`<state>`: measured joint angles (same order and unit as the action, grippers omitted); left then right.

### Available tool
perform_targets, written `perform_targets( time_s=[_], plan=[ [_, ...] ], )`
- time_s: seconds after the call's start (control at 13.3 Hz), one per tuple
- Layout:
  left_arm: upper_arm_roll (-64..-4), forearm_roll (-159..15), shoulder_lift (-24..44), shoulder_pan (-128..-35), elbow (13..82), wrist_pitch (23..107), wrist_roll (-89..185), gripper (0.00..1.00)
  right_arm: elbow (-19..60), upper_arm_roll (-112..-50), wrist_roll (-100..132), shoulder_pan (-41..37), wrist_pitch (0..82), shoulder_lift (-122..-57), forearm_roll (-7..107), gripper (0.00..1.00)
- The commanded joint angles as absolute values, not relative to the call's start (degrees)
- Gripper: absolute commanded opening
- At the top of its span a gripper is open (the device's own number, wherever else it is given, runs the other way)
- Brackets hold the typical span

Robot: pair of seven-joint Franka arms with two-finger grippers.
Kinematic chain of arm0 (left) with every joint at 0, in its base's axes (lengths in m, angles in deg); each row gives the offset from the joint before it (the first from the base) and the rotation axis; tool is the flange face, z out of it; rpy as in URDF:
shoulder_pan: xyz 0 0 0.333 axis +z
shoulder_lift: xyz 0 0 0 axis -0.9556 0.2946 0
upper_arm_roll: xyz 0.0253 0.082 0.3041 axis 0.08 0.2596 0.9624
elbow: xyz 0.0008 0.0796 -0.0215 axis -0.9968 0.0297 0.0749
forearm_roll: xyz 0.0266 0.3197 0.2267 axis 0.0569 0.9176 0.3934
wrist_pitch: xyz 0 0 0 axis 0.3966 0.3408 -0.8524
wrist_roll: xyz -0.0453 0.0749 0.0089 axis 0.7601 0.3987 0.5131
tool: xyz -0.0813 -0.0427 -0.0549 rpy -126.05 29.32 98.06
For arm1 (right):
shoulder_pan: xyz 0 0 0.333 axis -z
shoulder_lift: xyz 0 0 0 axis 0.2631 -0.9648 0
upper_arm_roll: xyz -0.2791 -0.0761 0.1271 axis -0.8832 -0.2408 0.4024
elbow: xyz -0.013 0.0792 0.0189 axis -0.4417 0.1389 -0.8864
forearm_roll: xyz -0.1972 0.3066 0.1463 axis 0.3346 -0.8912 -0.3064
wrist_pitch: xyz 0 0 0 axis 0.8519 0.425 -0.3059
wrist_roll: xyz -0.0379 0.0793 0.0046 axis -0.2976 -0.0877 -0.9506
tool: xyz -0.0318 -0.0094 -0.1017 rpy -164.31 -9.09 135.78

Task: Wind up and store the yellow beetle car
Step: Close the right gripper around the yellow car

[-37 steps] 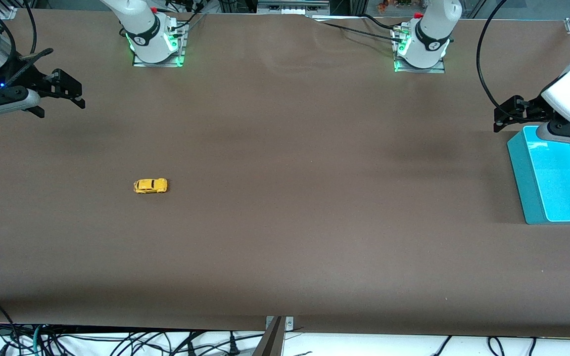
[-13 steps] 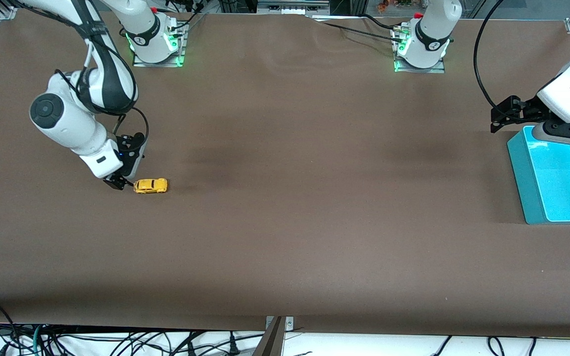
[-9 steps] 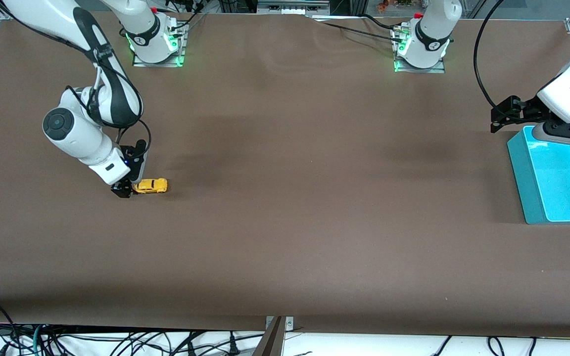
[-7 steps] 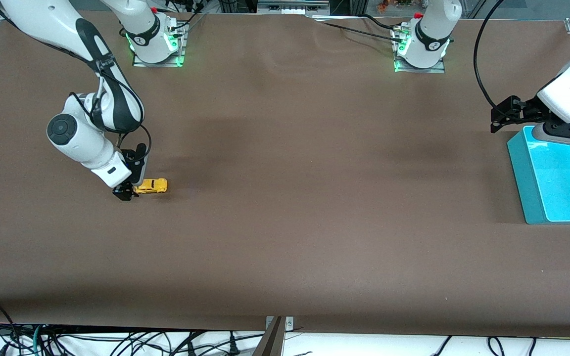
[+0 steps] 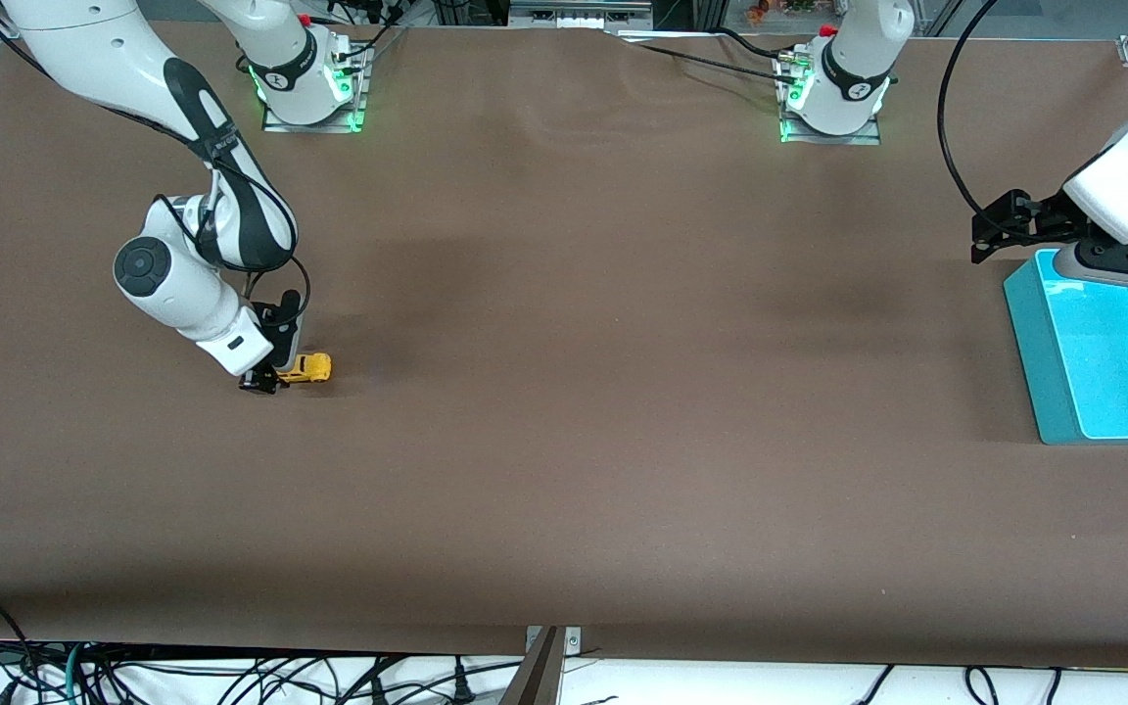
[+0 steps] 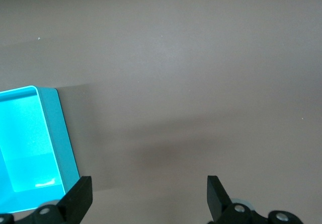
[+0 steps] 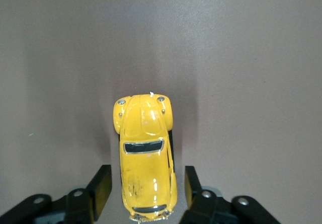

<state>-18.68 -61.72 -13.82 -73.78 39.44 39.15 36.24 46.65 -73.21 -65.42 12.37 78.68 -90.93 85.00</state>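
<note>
The yellow beetle car (image 5: 309,367) (image 7: 146,153) stands on its wheels on the brown table toward the right arm's end. My right gripper (image 5: 264,382) (image 7: 147,179) is down at the table over the car's end. One finger stands on each side of the body with a thin gap either way, so it is open and touches nothing. My left gripper (image 5: 983,240) (image 6: 149,191) hangs open and empty above the table beside the teal bin (image 5: 1026,328) (image 6: 64,141), where that arm waits.
The teal bin sits at the left arm's end of the table, its light blue inside bare. Both arm bases (image 5: 307,83) (image 5: 833,93) stand along the table's back edge. Bare brown tabletop (image 5: 623,392) lies between the car and the bin.
My right arm has come from its end of the table down to the car, and its fingers have drawn closer together around it. The car and the left arm have stayed put.
</note>
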Motion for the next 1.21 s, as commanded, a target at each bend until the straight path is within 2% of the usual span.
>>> perform_targets(
  time_s=[0.0, 0.08, 0.23, 0.45, 1.13],
  plan=[
    [-18.55, -62.0, -12.95, -73.92, 37.36, 37.75, 36.44, 1.0, 46.59, -72.43, -66.96, 13.23, 80.51, -92.11, 85.08, 0.47],
    [-18.55, -62.0, -12.95, -73.83, 37.45, 37.75, 36.44, 1.0, 46.5, -72.43, -67.14, 13.23, 80.43, -92.03, 85.07, 0.39],
    [-18.55, -62.0, -12.95, -73.75, 37.36, 37.75, 36.44, 1.0, 46.5, -72.43, -67.14, 13.23, 80.43, -92.03, 85.07, 0.3],
    [-18.55, -62.0, -12.95, -73.83, 37.36, 37.75, 36.44, 1.0, 46.5, -72.43, -67.58, 13.23, 80.43, -92.11, 84.99, 0.22],
    [-18.55, -62.0, -12.95, -73.66, 37.36, 37.75, 36.44, 1.0, 46.85, -72.35, -74.6, 15.51, 80.34, -92.82, 84.9, 0.22]
  ],
)
